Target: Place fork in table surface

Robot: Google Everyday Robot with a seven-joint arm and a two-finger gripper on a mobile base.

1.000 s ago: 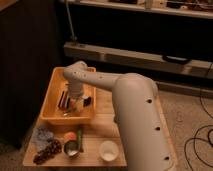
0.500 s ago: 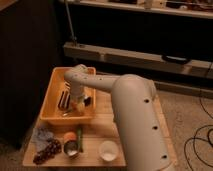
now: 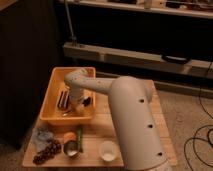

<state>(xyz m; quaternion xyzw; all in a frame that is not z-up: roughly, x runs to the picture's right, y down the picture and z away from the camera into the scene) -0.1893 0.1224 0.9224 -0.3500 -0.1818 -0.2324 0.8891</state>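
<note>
Your gripper (image 3: 77, 102) is down inside the yellow bin (image 3: 48, 104), at the end of the arm that reaches in from the right. You cannot tell from here whether it is released or clenched, nor whether it holds anything. The fork (image 3: 67, 114) seems to be the thin pale sliver on the bin floor by the near wall, just to the near left of the gripper. Its long axis appears to run roughly left to right, though it is too faint to be sure. Bare table surface (image 3: 101, 131) lies to the near right of the bin, so your move will probably go that way. You will find no brand, label or writing to read.
</note>
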